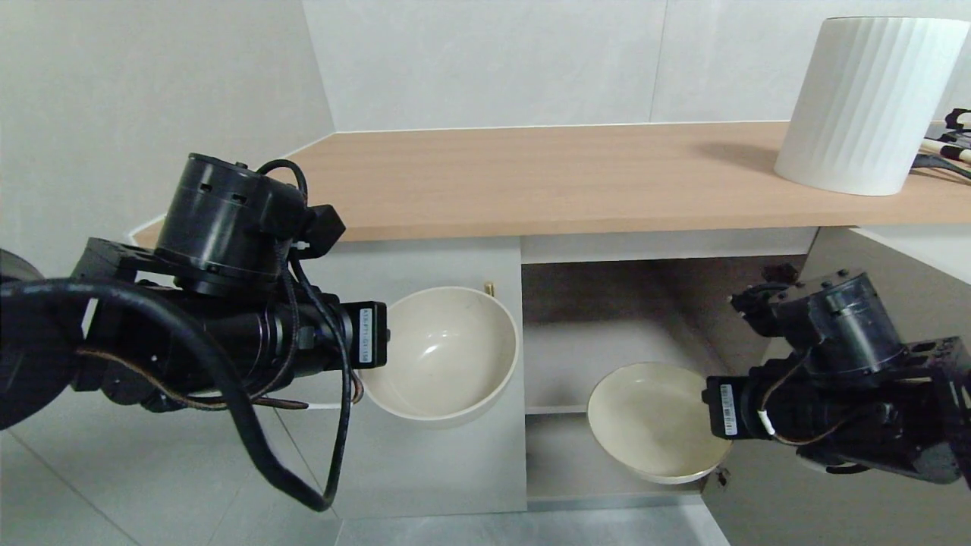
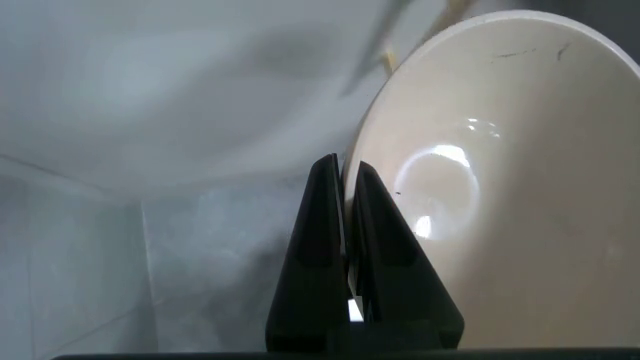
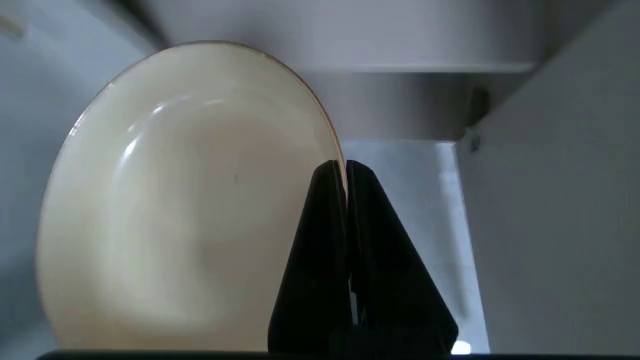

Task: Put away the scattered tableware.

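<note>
A cream bowl (image 1: 444, 353) hangs in the air in front of the shut left cabinet door, tipped on its side, with my left gripper (image 2: 347, 200) shut on its rim (image 2: 360, 170). A shallower cream plate (image 1: 652, 421) is held by my right gripper (image 3: 345, 200), which is shut on its rim. The plate is tilted and sits at the mouth of the open cabinet (image 1: 607, 341), near the lower shelf (image 1: 557, 409).
A wooden countertop (image 1: 546, 178) runs above the cabinet, with a tall white ribbed container (image 1: 865, 102) at its right end and utensil handles (image 1: 948, 144) beside it. The right cabinet door (image 1: 887, 250) stands open behind my right arm. Grey floor tiles lie below.
</note>
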Motion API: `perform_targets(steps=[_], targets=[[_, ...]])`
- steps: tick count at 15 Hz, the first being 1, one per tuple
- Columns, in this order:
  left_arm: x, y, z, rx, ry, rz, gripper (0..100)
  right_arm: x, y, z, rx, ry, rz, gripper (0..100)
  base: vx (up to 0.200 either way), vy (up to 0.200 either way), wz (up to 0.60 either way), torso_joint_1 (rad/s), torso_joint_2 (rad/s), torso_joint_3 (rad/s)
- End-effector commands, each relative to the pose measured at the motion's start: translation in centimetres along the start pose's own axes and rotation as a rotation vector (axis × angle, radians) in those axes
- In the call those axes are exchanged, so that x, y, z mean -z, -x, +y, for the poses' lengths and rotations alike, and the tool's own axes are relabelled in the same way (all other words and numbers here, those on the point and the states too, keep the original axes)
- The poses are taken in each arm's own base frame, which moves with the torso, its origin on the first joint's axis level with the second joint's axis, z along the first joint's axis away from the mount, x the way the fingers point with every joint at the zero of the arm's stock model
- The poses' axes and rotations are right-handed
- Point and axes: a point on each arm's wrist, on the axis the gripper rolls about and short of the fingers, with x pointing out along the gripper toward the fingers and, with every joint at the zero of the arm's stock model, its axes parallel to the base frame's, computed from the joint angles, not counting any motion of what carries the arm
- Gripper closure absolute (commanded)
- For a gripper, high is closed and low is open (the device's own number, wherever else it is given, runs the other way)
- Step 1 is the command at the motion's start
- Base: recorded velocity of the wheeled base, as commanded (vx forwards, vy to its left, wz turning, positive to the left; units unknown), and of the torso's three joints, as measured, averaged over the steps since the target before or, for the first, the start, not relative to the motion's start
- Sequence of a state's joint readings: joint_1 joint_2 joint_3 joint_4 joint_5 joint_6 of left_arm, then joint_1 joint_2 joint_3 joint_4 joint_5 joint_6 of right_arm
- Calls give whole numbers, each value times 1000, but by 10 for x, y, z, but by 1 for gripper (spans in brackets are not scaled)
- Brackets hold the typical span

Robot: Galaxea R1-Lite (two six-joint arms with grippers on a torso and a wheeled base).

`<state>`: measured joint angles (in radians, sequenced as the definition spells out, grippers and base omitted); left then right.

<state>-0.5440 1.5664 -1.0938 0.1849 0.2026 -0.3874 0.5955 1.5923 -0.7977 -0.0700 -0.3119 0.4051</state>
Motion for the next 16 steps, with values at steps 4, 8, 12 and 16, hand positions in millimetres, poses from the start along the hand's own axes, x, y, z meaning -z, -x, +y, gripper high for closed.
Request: perform_targets(steps=[4,8,12,16], targets=[[0,0,-1,1,-2,1,100,6,-63,7,32,-18,6,100,0,0,0,0,0,0],[0,-1,-1,-1,-3,2,100,8,-113,-7,107,-54,44,100,0,0,0,0,0,0],[1,1,-1,2,-4,1,100,7,-158,-23,169,-95,57,100,0,0,0,0,0,0],[0,6,-1,11,-6,-11,100,0,-194,-22,180,-103,34,100,0,0,0,0,0,0]])
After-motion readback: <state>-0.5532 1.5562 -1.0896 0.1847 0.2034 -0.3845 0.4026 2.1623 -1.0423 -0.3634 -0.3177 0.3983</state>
